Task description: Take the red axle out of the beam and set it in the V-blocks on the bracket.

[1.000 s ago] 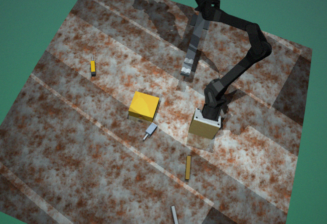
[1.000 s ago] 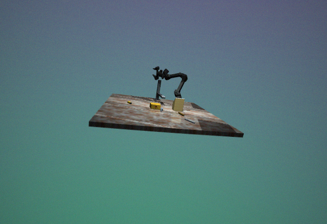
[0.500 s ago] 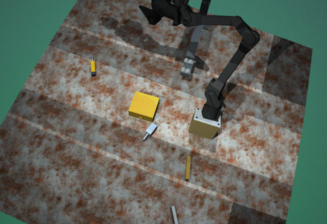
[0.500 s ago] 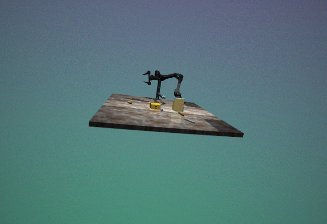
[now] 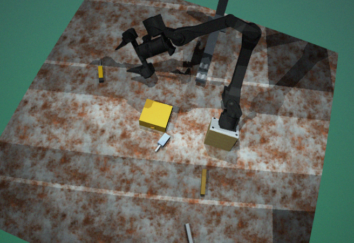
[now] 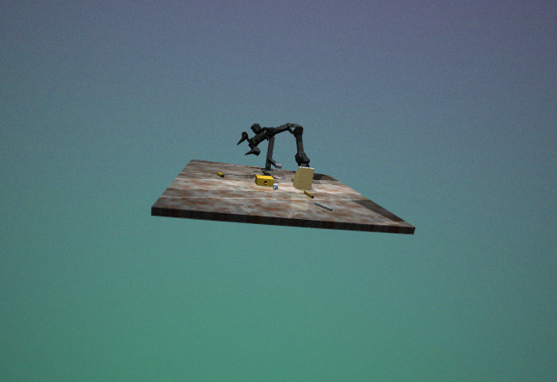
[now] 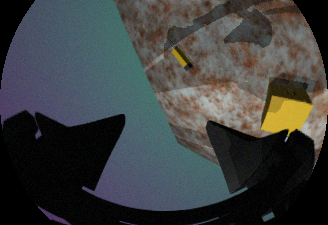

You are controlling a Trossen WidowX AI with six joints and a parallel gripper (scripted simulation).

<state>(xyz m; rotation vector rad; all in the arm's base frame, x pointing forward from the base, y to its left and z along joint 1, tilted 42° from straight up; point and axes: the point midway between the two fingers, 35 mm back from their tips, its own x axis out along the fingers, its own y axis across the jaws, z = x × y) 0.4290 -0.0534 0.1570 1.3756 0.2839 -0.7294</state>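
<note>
Since the red axle can't be made out, maybe inside the yellow block (image 5: pixel 156 113) (image 6: pixel 261 180) (image 7: pixel 287 115), the wide-open, empty gripper (image 5: pixel 121 59) (image 6: pixel 242 148) (image 7: pixel 167 122) could misalign and shove that block; a low swing could clip the dark post (image 5: pixel 224 0) (image 6: pixel 269 153).

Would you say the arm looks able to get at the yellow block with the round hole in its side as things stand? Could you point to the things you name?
Probably yes: the claw (image 5: pixel 121 60) (image 6: pixel 238 148) (image 7: pixel 167 122) is open and empty, and nothing stands over the yellow block (image 5: pixel 156 113) (image 6: pixel 261 177) (image 7: pixel 287 114).

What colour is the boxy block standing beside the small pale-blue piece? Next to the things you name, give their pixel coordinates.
Yellow (image 5: pixel 156 113) (image 6: pixel 264 180) (image 7: pixel 289 113), clearest from the top.
</note>
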